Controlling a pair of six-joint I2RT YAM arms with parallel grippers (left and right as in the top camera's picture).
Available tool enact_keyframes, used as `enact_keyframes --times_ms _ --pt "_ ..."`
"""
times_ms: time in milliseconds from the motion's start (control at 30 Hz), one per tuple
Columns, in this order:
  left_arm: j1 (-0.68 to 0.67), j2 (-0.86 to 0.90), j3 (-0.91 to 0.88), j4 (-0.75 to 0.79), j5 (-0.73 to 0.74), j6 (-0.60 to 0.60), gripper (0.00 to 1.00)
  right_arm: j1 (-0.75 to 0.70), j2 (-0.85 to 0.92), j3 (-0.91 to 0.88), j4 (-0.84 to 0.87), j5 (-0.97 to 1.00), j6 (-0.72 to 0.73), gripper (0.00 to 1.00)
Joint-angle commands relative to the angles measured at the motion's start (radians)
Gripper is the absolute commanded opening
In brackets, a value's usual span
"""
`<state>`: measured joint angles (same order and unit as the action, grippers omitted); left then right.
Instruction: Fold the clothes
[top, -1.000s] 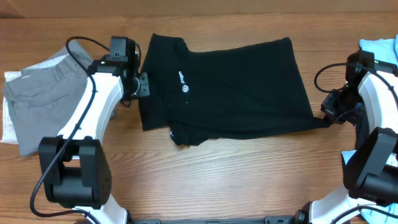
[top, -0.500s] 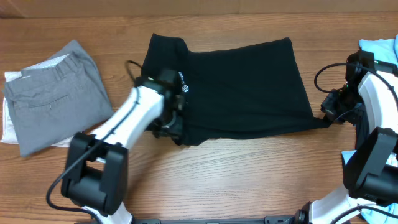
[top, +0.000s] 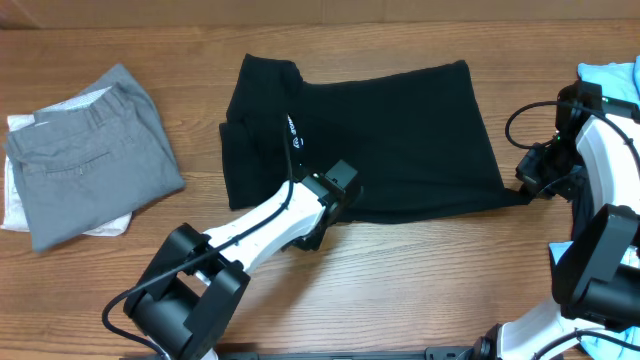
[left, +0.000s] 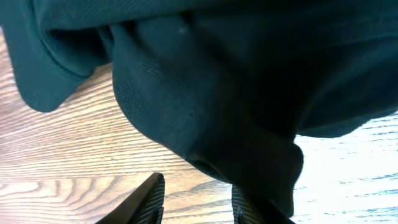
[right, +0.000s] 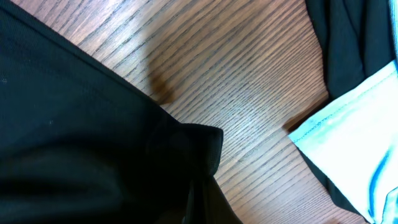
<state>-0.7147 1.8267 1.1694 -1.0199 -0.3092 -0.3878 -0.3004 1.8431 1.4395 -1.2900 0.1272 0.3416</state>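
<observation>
The clothes (top: 390, 130), a black shirt with a small white logo (top: 293, 128), lie spread across the middle of the table. My left gripper (top: 322, 222) sits at the shirt's front edge, jaws open. In the left wrist view bare wood shows between the left gripper's (left: 198, 183) fingers, and a fold of black fabric (left: 205, 106) drapes over the right finger. My right gripper (top: 527, 183) is shut on the shirt's lower right corner, which is pulled out to a point. In the right wrist view the bunched cloth (right: 93, 143) hides its fingers.
Folded grey trousers (top: 85, 155) rest on a white cloth (top: 15, 200) at the far left. A light-blue garment (top: 610, 75) lies at the right edge, close behind my right arm, and shows in the right wrist view too (right: 348, 149). Bare wooden table (top: 400, 270) runs along the front.
My left arm has swung from the shirt's left side by the collar, over the fabric, to its front edge near the middle, jaws slightly wider. The right arm has not moved.
</observation>
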Motion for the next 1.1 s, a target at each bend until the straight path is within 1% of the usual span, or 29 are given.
enact_keyframes --times_ms 0,100,333,433,567,700,800,1067 --pt "-0.084 -0.023 -0.007 -0.006 -0.128 -0.047 0.39 0.0 -0.014 -0.001 0.005 0.002 0.011 0.04" --pt "-0.136 -0.023 -0.007 -0.005 -0.196 -0.047 0.39 0.0 -0.014 -0.001 0.006 0.003 0.011 0.05" --pt "-0.178 -0.023 -0.007 0.004 -0.2 -0.047 0.39 0.0 -0.014 -0.001 0.006 0.002 0.011 0.05" --pt "-0.171 -0.022 -0.022 0.013 -0.234 -0.067 0.39 0.0 -0.014 -0.001 0.004 0.002 0.011 0.05" --pt "-0.171 -0.022 -0.05 0.024 -0.187 -0.072 0.36 0.0 -0.014 -0.001 0.005 0.002 0.011 0.05" --pt "-0.171 -0.022 -0.051 0.014 -0.187 -0.096 0.33 0.0 -0.014 -0.001 0.002 0.002 0.011 0.05" --pt "-0.171 -0.022 -0.053 -0.018 -0.185 -0.127 0.34 0.0 -0.014 -0.001 0.003 0.002 0.011 0.05" --pt "-0.171 -0.022 -0.116 0.135 -0.192 -0.116 0.35 0.0 -0.014 -0.001 0.002 0.002 0.011 0.05"
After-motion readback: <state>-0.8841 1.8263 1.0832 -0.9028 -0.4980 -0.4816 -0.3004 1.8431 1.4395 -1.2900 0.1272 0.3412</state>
